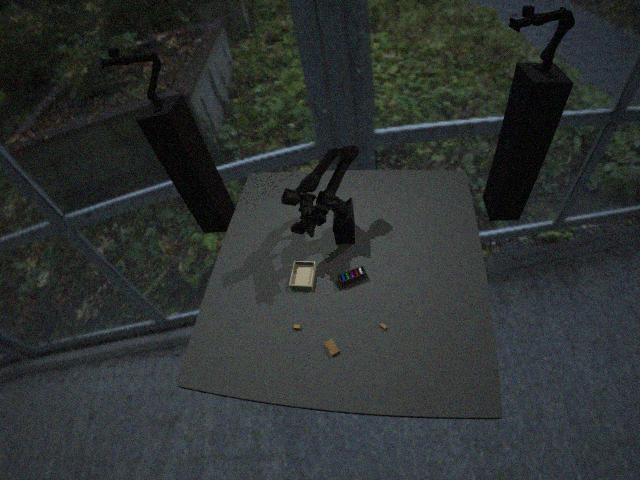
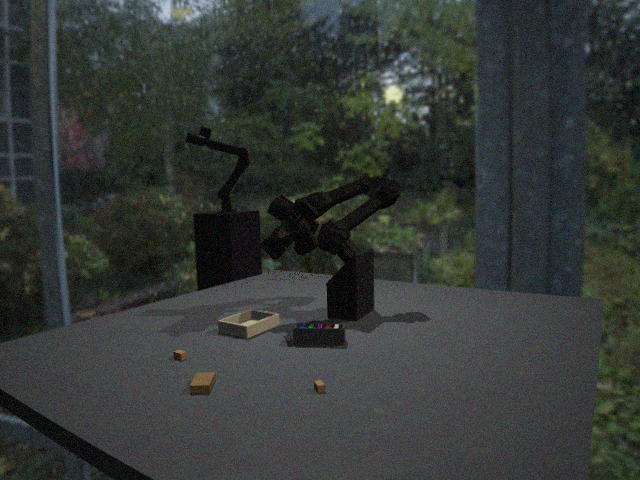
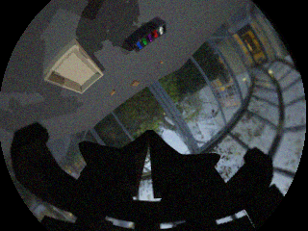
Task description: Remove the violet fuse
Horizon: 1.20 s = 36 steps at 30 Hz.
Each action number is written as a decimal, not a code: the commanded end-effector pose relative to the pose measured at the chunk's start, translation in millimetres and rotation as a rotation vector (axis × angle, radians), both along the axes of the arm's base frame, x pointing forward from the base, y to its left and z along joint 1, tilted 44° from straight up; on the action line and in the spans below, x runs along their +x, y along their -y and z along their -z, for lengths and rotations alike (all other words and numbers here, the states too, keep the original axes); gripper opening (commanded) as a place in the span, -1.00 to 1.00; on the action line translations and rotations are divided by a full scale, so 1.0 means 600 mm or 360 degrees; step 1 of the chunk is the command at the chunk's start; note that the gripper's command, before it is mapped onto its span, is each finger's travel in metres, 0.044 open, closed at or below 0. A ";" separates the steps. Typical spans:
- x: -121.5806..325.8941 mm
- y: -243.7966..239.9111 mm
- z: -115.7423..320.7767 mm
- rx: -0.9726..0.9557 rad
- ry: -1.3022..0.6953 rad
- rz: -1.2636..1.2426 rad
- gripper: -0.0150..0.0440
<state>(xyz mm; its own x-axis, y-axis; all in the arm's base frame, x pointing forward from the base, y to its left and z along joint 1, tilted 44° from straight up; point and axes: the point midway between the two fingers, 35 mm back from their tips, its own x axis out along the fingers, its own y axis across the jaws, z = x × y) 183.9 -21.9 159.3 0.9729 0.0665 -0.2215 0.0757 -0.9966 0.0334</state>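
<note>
Closed on nothing, the jaws fill the wrist view, raised well above the table (image 1: 413, 335) and well apart from the fuse block (image 2: 318, 335). Its violet fuse (image 2: 320, 326) sits mid-row, other fuses just beside it; the tray (image 2: 248, 323) lies near. It looks small, stiff, light and probably slick, so pinch its exposed top squarely.

The desk (image 2: 465, 372) has a matt, smooth grey top without any gloss. The tray (image 2: 248, 323) looks like pale, unvarnished wood, and the three small blocks (image 2: 202, 383) look like warmer brown wood. The fuse block (image 2: 318, 335) is matt black, plastic-like. The arm and its tool (image 2: 273, 246) are dull black.
</note>
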 end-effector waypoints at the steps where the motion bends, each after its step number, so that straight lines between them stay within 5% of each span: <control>1: 0.001 0.000 0.000 -0.0013 -0.0008 -0.0002 -0.40; 3: 0.005 0.004 0.004 -0.0116 -0.0073 -0.0020 -0.24; 18: 0.066 0.030 0.088 -0.1490 -0.0895 -0.0798 -0.24; 36: 0.140 0.004 0.252 -0.3182 -0.1297 -0.3134 -0.24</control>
